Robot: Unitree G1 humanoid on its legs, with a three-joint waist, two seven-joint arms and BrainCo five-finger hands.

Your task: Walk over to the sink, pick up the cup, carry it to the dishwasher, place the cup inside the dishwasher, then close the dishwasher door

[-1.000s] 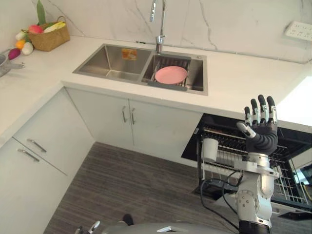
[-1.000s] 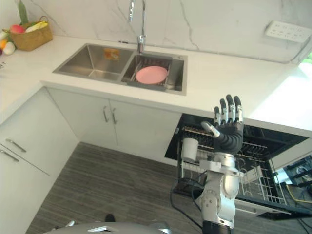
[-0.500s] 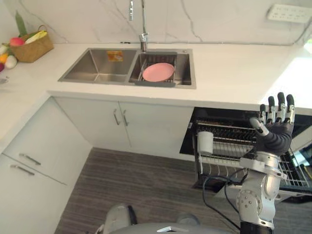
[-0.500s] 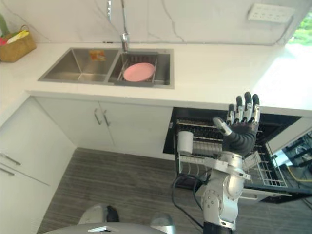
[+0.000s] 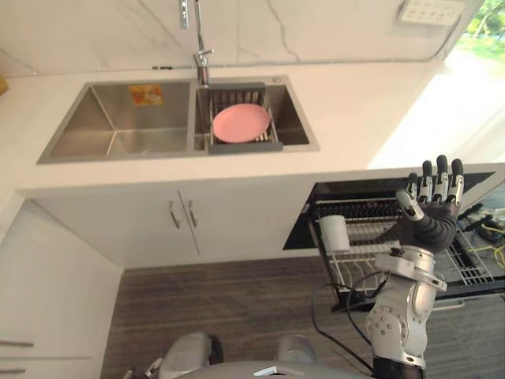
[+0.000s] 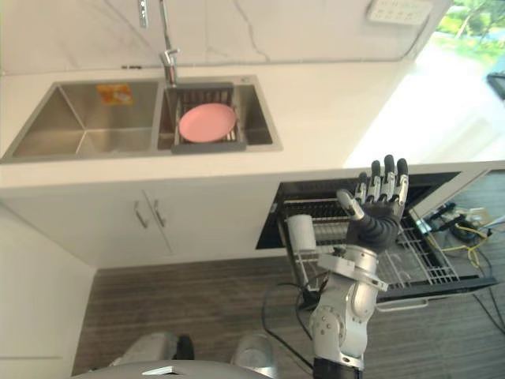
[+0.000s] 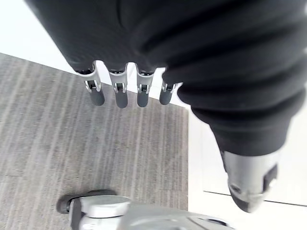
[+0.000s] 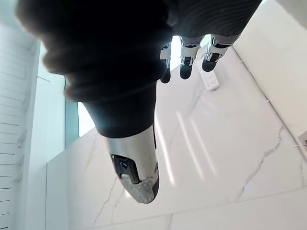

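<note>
Left eye view: cup (image 5: 334,233) stands upside down in the dishwasher rack (image 5: 363,254), at 9 o'clock from your right robot hand (image 5: 430,215), which is up, fingers straight, holding nothing. Left robot hand (image 7: 120,95) hangs relaxed and empty. Right is nearer, so probably use it for closing up.

Cup (image 5: 333,232): white, plain, upside down, mouth down. It stands in the wire rack (image 5: 467,267) of the dishwasher (image 5: 371,189), at the rack's left side, nearest the sink. Nothing touches it from above.

Dishwasher: built in under the white counter, just right of the sink cabinet. It is open, with a dark interior and the rack drawn out over the floor. The door (image 6: 393,303) is folded down under the rack, with a light edge showing.

Sink (image 5: 118,130): stainless steel, two basins, set in the counter, well apart from the cup.
</note>
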